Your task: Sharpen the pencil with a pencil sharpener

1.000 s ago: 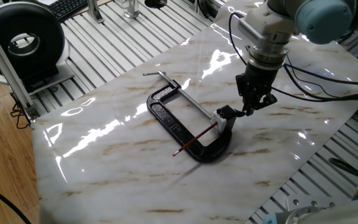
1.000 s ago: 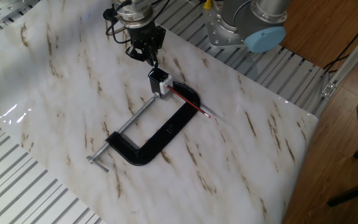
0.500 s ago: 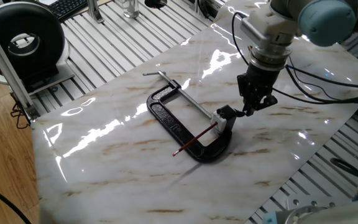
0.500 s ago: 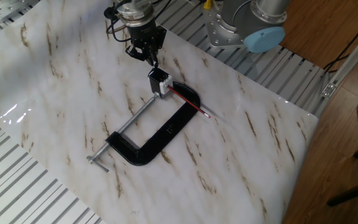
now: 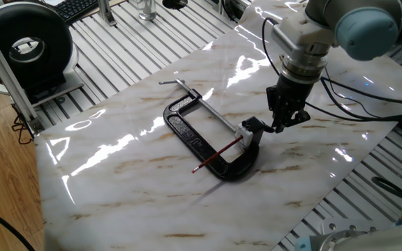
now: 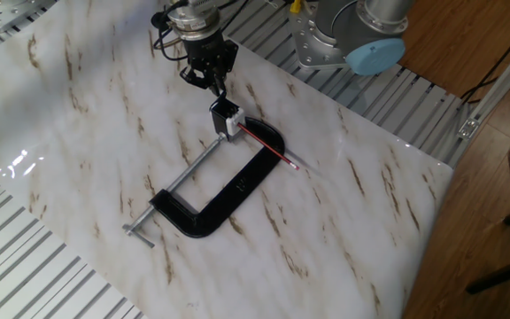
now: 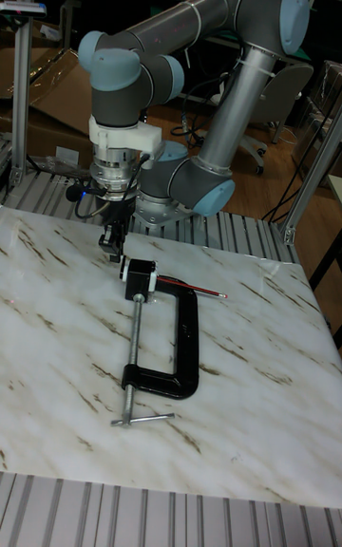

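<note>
The red pencil (image 5: 218, 155) (image 6: 268, 149) (image 7: 190, 287) lies across the curved end of a big black C-clamp (image 5: 187, 132) (image 6: 228, 190) (image 7: 188, 338). One end of it sits in the small whitish pencil sharpener (image 5: 245, 132) (image 6: 231, 120) (image 7: 126, 268), which the clamp's screw holds. My gripper (image 5: 278, 125) (image 6: 220, 89) (image 7: 112, 241) hangs just past the sharpener end. Its fingers look shut together, and the tips touch the black piece beside the sharpener. Whether they pinch anything is hidden.
A black round device (image 5: 26, 45) stands off the marble slab at the back left. A keyboard (image 5: 75, 7) and a glass (image 5: 146, 8) are at the far edge. Cables (image 5: 368, 104) trail from the arm. The robot base (image 6: 352, 35) stands behind the slab.
My gripper has stayed by the sharpener end. The clamp, with pencil and sharpener, has turned slightly, its handle end shifting a few pixels.
</note>
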Controlling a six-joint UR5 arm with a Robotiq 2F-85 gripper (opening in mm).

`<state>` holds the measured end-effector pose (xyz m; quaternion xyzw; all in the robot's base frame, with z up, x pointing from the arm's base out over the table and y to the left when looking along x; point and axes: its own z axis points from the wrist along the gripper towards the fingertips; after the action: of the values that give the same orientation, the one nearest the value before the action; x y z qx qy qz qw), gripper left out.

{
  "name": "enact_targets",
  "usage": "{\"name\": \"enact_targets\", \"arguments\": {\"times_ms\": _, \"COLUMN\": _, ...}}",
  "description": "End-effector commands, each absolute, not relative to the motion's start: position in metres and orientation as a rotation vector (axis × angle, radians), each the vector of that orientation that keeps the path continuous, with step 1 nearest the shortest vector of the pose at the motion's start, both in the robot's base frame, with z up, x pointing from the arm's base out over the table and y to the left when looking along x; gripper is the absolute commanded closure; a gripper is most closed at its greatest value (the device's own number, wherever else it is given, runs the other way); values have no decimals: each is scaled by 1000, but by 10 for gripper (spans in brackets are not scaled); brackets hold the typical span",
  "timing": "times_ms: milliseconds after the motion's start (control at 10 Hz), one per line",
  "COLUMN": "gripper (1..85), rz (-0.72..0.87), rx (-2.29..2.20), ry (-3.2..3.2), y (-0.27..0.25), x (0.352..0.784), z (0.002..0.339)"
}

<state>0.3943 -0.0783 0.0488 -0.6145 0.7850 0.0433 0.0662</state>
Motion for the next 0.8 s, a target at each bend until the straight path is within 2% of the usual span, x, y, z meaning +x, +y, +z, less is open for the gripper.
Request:
{"name": "enact_targets", "arguments": {"times_ms": 0, "gripper": 847, "rz": 125, "rx": -1833, "ry": 2370, "y": -78, "x": 396, "z": 46}}
{"name": "enact_targets", "arguments": {"times_ms": 700, "gripper": 847, "rz": 136, "rx": -1814, "ry": 2376, "y": -75, "x": 397, "z": 46}}
